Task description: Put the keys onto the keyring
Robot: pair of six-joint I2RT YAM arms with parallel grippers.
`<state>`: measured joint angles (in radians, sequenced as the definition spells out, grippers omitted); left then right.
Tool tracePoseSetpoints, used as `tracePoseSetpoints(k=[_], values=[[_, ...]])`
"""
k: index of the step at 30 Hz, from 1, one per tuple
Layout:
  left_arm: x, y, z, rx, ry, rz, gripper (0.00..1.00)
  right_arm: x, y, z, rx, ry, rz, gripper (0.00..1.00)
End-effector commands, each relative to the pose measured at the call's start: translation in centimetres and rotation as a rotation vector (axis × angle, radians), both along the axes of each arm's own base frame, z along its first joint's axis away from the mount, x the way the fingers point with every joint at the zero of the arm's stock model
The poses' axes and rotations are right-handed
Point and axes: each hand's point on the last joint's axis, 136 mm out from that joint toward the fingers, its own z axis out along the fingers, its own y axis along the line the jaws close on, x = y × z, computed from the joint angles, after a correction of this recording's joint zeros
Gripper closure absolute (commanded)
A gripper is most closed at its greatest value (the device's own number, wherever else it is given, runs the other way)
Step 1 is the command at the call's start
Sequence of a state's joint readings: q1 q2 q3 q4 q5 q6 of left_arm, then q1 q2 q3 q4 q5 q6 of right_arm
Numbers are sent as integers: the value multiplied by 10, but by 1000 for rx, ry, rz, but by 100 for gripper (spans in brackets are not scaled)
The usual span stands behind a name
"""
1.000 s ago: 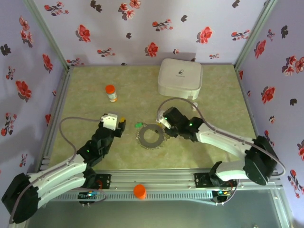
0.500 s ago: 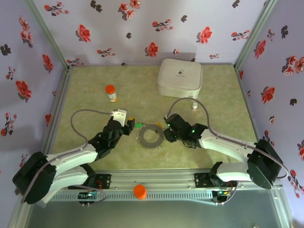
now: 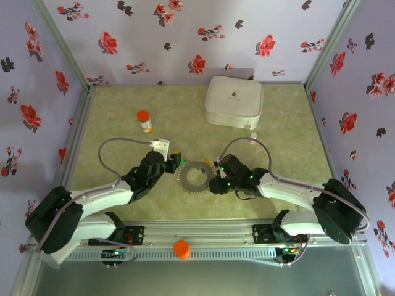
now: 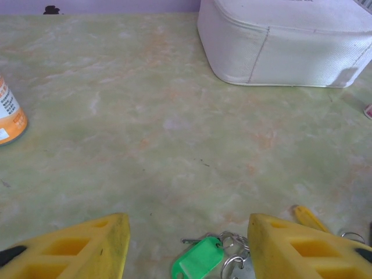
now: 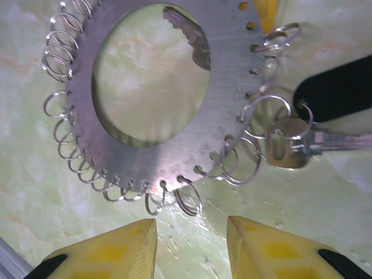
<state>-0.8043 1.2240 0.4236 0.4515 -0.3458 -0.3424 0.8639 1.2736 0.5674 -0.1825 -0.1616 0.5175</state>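
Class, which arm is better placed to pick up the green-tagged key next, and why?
Left. The left gripper is open with the green plastic-tagged key lying between its yellow fingers; the right gripper faces the flat silver metal ring with wire loops instead.

One keyring (image 5: 157,163) lies mid-scene, a flat metal disc. The wire loops (image 5: 189,199) round its edge number well over a dozen, and some overlap too much for an exact count. Three keys with coloured heads can be counted: one green key (image 4: 197,263), one yellow key (image 4: 307,217) and one black key (image 5: 331,96). Two silver blades show: one blade (image 5: 189,35) inside the disc's hole and a second blade (image 5: 340,141) to its right, beside the black head. One white box (image 3: 234,102) sits far right. One orange-capped bottle (image 3: 144,120) stands far left. One orange knob (image 3: 182,248) sits at the near edge. Two arms reach in: the left arm (image 3: 105,200) and the right arm (image 3: 296,191).
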Motion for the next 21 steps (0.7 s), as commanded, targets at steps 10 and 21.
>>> tracePoseSetpoints(k=[10, 21], values=[[-5, -15, 2, -33, 20, -29, 46, 5, 3, -23, 5, 28, -25, 68], [-3, -18, 4, -34, 13, -25, 48, 4, 11, -30, 14, 51, 2, 76]])
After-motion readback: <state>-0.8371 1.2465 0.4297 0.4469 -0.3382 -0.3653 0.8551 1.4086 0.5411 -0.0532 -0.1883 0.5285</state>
